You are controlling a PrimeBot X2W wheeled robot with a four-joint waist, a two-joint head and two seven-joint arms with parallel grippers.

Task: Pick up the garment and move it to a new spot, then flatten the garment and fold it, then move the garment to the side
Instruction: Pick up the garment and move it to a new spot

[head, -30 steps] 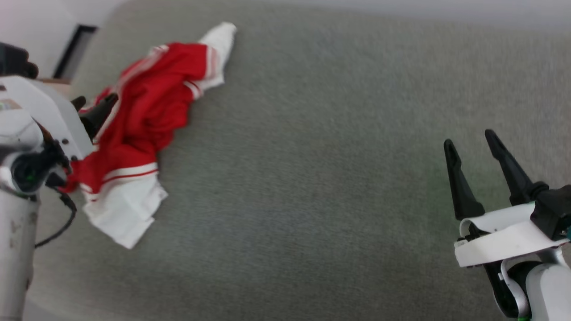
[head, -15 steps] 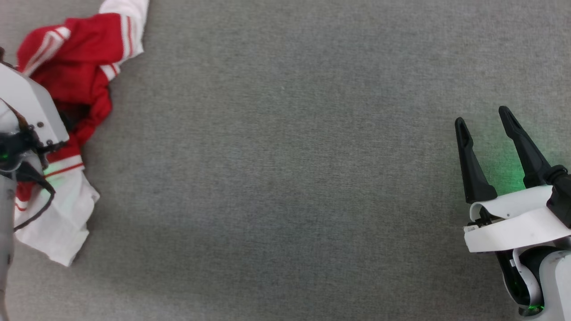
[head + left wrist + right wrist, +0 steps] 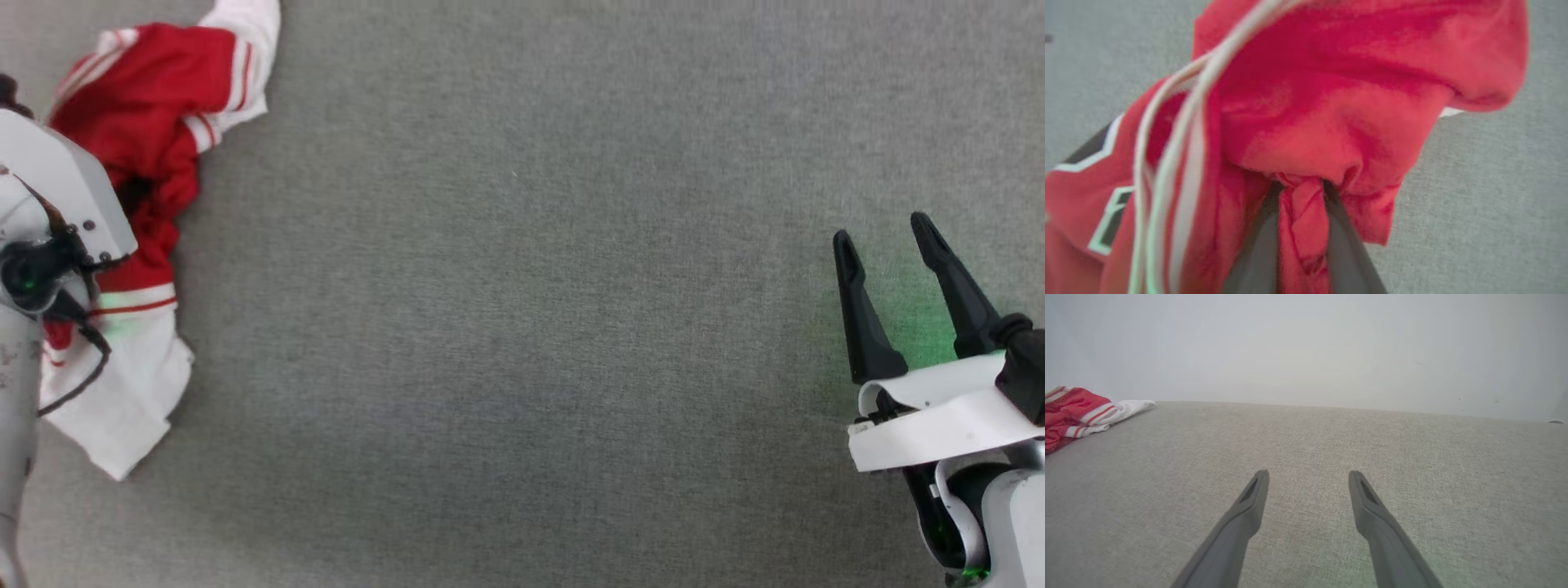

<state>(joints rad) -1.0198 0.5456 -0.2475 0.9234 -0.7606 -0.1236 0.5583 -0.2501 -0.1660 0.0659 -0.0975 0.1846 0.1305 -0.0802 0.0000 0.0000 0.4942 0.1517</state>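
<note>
Head camera downward, wrist cameras low, garment (image 3: pixel 155 90) shared

Left claw (image 3: pixel 1302 185) pinches the garment (image 3: pixel 1339 102), while right claw (image 3: pixel 882 233) stands spread wide.

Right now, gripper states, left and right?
Left gripper: closed on a fold of the garment.
Right gripper: open, holding nothing.
</note>
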